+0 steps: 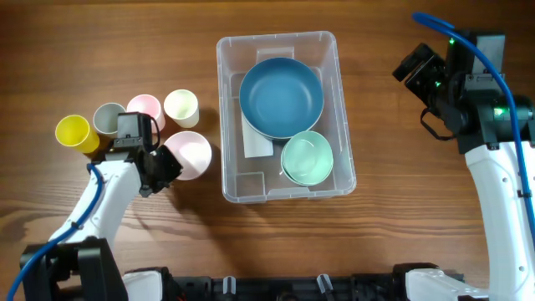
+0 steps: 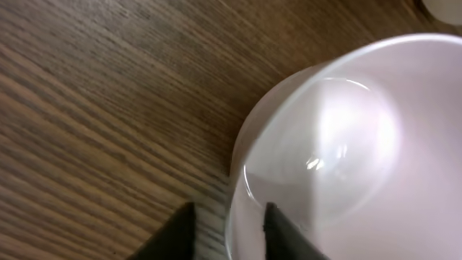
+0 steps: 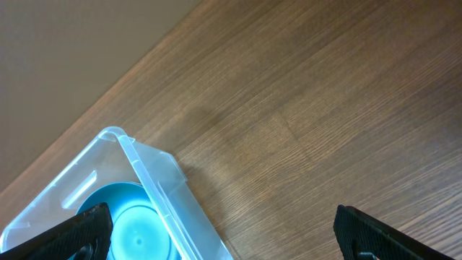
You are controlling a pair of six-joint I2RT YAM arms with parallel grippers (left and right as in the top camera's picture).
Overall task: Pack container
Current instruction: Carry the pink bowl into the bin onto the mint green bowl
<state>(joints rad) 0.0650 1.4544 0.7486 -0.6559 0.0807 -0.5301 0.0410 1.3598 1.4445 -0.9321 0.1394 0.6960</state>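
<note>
Overhead view: the container [image 1: 277,37] sits at the middle of the wooden table [image 1: 109,50], its long sides running away from the robot. Inside it, a blue bowl [image 1: 281,97] fills the far half and a smaller mint-green bowl [image 1: 308,157] stands in the near right corner, touching the blue one. A white label [image 1: 257,145] shows through on the floor beside them.

Just left of the container stands a pale pink bowl [image 1: 191,153]. The left gripper [image 2: 229,232] is at this bowl's near-left edge. In the left wrist view its fingers are spread and straddle the rim, one outside over the wood and one inside the bowl, with a gap on each side.

Further left, four cups stand in an arc: cream [image 1: 181,106], pink [image 1: 144,107], grey [image 1: 109,118] and yellow [image 1: 73,131].

The right gripper [image 3: 220,217] hangs off to the right of the container, apart from it, with its fingers spread wide and nothing between them; its camera sees one corner of the container and bare wood.
</note>
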